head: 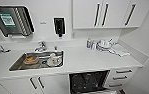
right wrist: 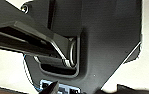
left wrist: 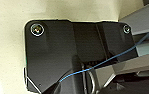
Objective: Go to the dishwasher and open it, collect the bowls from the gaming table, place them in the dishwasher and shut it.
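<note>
Dishwasher (head: pixel 88 81) open under the white counter (head: pixel 90 60), dark interior cut off below; claw states untellable.

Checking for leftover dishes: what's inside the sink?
The sink holds an orange-brown bowl and a white cup. Anything beneath them is covered.

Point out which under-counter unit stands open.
The dishwasher, between the white cabinet doors and the drawers: its dark inside shows; those are shut.
</note>
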Controlling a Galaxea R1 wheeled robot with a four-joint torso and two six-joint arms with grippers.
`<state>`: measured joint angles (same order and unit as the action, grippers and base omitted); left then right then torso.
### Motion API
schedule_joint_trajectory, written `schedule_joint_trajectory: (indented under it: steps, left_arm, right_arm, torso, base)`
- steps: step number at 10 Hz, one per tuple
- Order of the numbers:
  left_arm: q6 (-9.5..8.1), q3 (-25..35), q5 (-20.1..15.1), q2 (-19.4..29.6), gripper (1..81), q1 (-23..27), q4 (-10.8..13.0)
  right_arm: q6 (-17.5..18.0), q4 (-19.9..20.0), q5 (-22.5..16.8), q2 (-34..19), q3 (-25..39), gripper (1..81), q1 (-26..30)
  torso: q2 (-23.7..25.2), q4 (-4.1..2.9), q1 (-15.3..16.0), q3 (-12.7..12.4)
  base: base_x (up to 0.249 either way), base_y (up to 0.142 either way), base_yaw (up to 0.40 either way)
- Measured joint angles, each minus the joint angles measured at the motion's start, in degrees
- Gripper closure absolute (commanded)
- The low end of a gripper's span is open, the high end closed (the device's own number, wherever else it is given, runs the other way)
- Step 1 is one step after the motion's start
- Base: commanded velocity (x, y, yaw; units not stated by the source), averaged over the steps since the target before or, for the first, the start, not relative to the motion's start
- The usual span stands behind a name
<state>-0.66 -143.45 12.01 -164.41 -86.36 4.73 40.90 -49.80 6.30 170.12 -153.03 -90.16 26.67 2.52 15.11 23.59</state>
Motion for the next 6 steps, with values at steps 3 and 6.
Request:
schedule_joint_trajectory:
  steps: [3,6]
  left_arm:
    - [0.00,-2.22,-0.72,-1.00,1.0,0.33,0.00]
    - [0.00,-2.22,-1.18,-1.00,1.0,0.50,0.00]
  right_arm:
    - [-14.52,11.80,-2.34,2.10,-1.27,1.0,-0.96]
    - [-34.97,31.39,-1.56,2.71,-3.23,1.0,0.78]
  torso:
    - [-6.21,0.00,-4.04,0.00]
    - [-11.93,0.00,-7.56,-0.64]
  base:
    - [0.000,0.000,0.000]
    - [0.000,0.000,0.000]
